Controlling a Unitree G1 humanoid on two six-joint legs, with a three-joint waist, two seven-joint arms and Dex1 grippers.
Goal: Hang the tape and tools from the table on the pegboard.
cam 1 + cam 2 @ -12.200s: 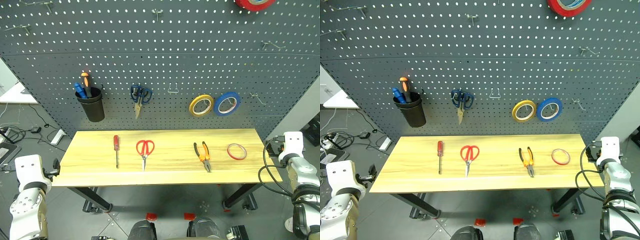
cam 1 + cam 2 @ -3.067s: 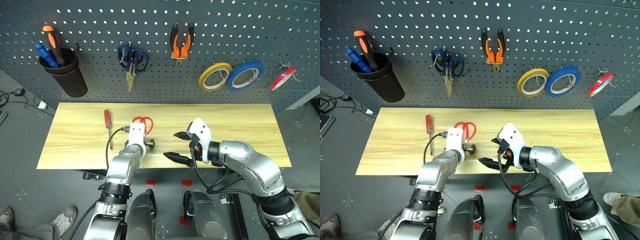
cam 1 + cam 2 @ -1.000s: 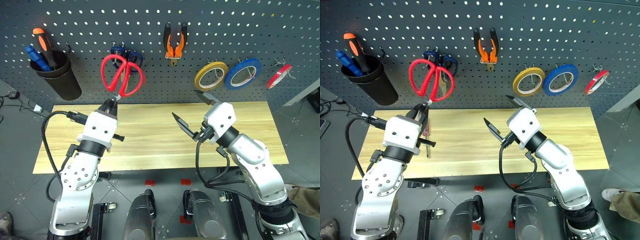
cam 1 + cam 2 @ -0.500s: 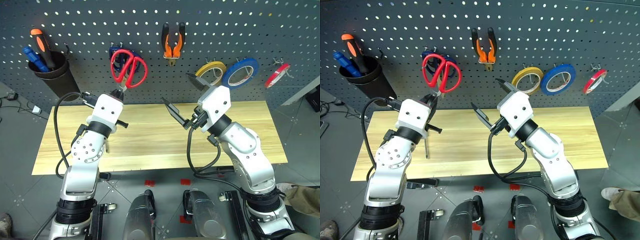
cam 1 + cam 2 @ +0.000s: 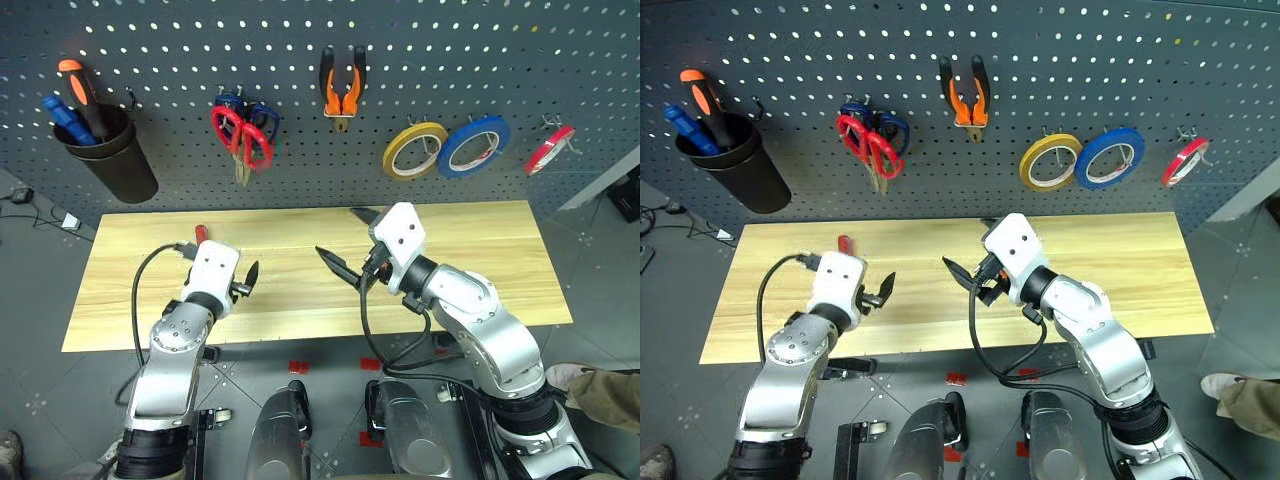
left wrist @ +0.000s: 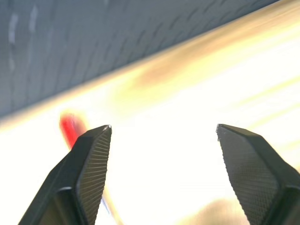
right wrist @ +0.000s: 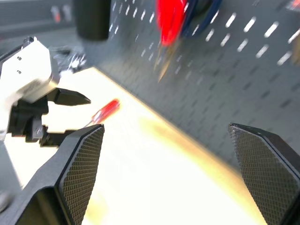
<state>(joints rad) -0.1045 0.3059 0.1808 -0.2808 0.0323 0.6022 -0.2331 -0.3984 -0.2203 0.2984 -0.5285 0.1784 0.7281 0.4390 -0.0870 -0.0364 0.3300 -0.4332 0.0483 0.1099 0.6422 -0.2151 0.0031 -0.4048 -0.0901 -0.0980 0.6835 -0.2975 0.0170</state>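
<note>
change: red-handled scissors (image 5: pixel 243 138) left hanging on dark grey pegboard (image 5: pixel 180 60), over blue pair | left hand (image 5: pixel 247 279) lowered a little, above light-wood tabletop (image 5: pixel 480 250), spread, empty | right hand (image 5: pixel 350 245) wide, empty | remaining: 1 slim red screwdriver (image 5: pixel 845 243) on tabletop by left hand

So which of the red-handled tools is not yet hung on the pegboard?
The slim red-handled screwdriver: it lies on the light-wood table by the open left gripper, while the red-handled scissors hang on the dark grey pegboard.
</note>
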